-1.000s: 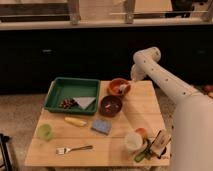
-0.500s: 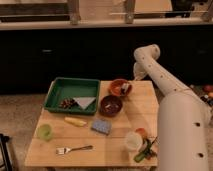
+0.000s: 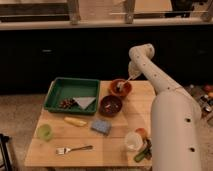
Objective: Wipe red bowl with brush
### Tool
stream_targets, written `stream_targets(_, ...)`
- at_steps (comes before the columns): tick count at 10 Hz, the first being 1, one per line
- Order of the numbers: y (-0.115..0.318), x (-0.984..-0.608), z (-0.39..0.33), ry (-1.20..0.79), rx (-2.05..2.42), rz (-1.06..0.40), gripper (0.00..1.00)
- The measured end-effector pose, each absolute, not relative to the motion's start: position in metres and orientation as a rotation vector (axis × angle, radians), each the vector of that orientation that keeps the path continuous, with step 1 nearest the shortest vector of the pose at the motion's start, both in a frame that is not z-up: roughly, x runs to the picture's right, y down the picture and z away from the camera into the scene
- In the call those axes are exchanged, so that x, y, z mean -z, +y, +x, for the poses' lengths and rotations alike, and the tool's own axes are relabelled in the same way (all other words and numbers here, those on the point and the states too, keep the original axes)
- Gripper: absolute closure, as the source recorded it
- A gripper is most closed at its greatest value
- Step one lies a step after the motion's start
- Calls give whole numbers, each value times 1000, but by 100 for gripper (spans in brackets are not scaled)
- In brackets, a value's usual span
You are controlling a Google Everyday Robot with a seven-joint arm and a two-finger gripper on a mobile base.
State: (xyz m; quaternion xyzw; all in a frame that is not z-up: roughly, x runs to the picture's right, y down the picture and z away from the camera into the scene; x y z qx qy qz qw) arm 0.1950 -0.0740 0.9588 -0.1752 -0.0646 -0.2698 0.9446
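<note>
Orange-red with a paler rim, the red bowl [image 3: 121,88] sits near the back edge of the wooden bench [image 3: 110,147], right of the middle and short of the back right corner. It is just behind the darker maroon bowl [image 3: 110,105] and just beside the green tray [image 3: 73,80]. It looks small and light, most likely rigid plastic or glazed ware, so a firm sideways stroke could slide it across the smooth wood or nudge it into its maroon neighbour. Gentle, downward-leaning pressure would suit it better. The brush [image 3: 126,82] is slim and light too. Its thin pale handle is probably stiff enough to steer yet easy to twist in a hold, and the sensible place to take it is the upper end, well clear of the whitish head. That head lies down inside the bowl, seemingly at or near the inner surface, while the handle slants up and to the right toward the gripper [image 3: 133,74]. The gripper hangs just above the bowl's right rim, over the back part of the bench; it is clamped on the handle. The white arm [image 3: 172,115] comes in from the bench's right edge, rises to a bent elbow above the back edge, and drops steeply toward the bowl.
</note>
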Motion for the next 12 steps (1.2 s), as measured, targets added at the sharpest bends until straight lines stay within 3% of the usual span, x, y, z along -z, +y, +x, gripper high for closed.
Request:
stream_targets(6,-63,-921,169,-225,635,-283,99)
stream_targets(12,-59,-906,213,-158,611,-301,99)
